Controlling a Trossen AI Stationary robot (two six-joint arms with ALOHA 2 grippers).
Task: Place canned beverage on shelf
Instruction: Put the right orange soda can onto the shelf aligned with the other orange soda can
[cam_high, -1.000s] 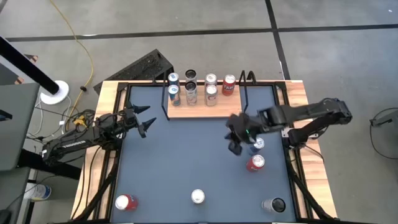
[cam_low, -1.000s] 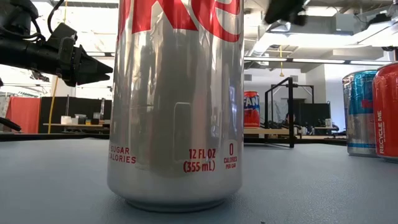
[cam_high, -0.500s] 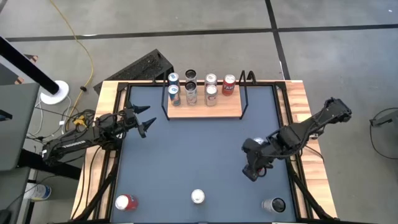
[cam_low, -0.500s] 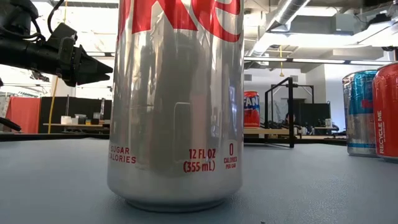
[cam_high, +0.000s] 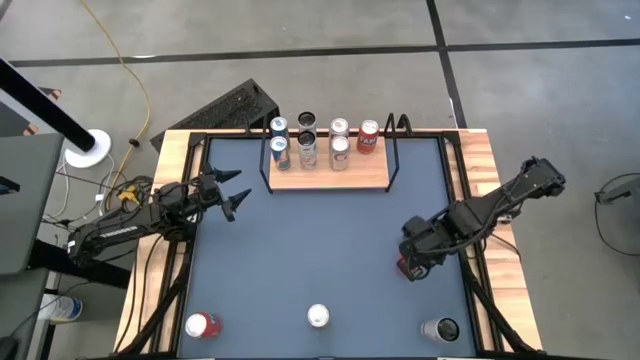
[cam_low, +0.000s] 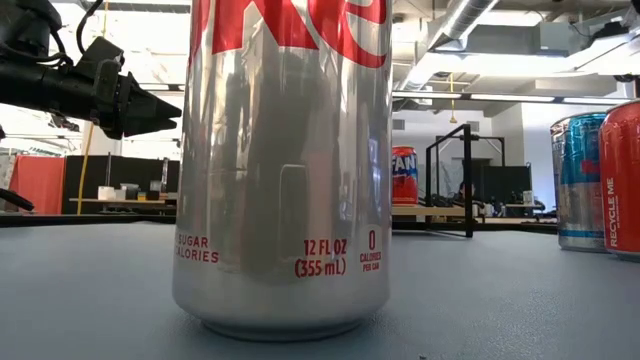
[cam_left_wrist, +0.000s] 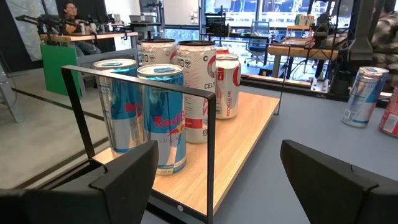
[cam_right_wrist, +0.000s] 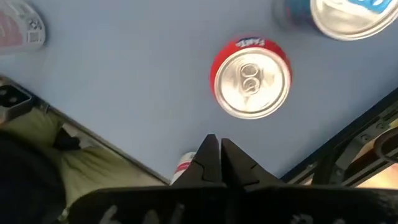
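1. The red can (cam_right_wrist: 251, 85) stands upright on the worktop (cam_high: 300, 250) near its right edge, well apart from the shelf (cam_high: 330, 178) at the far side. In the high view the right arm hides all but a sliver of it.
2. The right claw (cam_right_wrist: 214, 155) hangs above that can with its fingers pressed together, holding nothing.
3. The left claw (cam_high: 232, 195) waits at the left edge, fingers spread and empty, pointed toward the shelf.
4. Risk, as I judge it: coming down with the fingers together would strike the lid and tip the can. A blue-topped can (cam_right_wrist: 348, 15) stands just beside it and could be knocked too.
5. The shelf already carries seven cans (cam_left_wrist: 163, 112) across its width; a careless placement could topple them.
6. Only the right wrist view shows the red can's lid fully. Only the left wrist view shows the shelf's black rail up close. The low view is mostly blocked by a silver can (cam_low: 282, 165).
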